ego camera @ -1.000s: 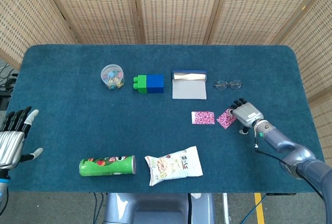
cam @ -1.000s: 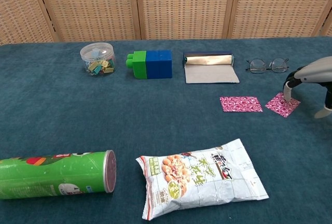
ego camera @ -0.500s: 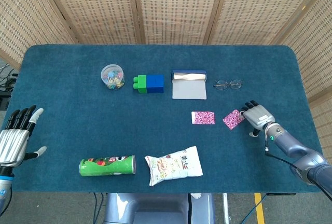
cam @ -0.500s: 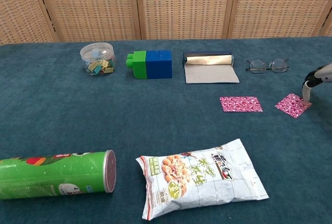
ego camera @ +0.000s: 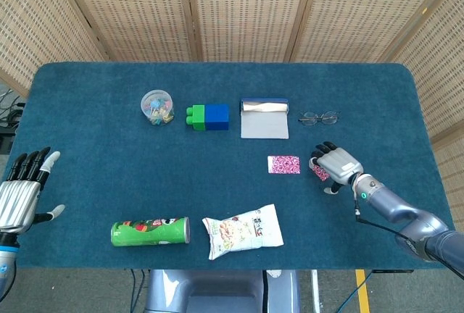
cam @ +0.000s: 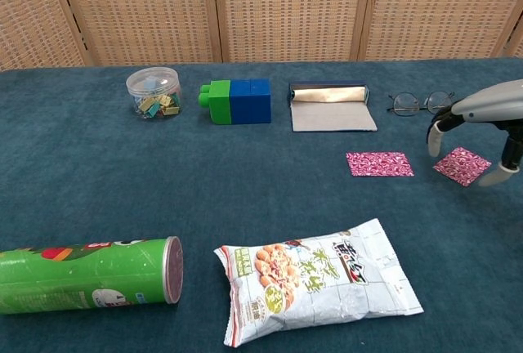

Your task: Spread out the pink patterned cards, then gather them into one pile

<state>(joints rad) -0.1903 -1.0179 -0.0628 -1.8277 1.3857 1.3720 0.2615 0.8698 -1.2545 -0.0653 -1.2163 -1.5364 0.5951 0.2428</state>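
Landmark = the flat pink card (cam: 379,163) on the tabletop (cam: 245,198); everything below is relative to it.

Nearest the robot: chip can (cam: 86,275) on its side, well to the card's near-left, lid end facing the card. Contents not visible. Snack bag (cam: 315,279) lies sealed, near side of the card, slightly left.

Left hand (ego camera: 20,197) is far to the card's left at the tabletop edge, fingers spread, holding nothing.

Card row: the second pink card (cam: 462,164) sits to the right of the landmark, apart from it, turned diamond-wise. Right hand (cam: 482,128) hovers over that second card, fingers (cam: 435,136) apart and curved down around it; in the chest view no tip looks pressed on the card. Nothing gripped. So the two cards lie spread; I'd judge gathering is what's left.

Risks:
- Thin card on fabric surface: a fingertip push may buckle the card or slide off it rather than drag it.
- Card is rotated; pushed toward the landmark it could land crooked or stop beside it, not on it.
- Eyeglasses (cam: 420,103) lie just beyond the second card, close to the hand; a wide sweep could clip them.

Far row beyond the landmark: grey pouch (cam: 332,107) with flap open, inside hidden; green-blue block (cam: 239,100) left of it; round clear tub (cam: 154,91) further left, holding small coloured clips.
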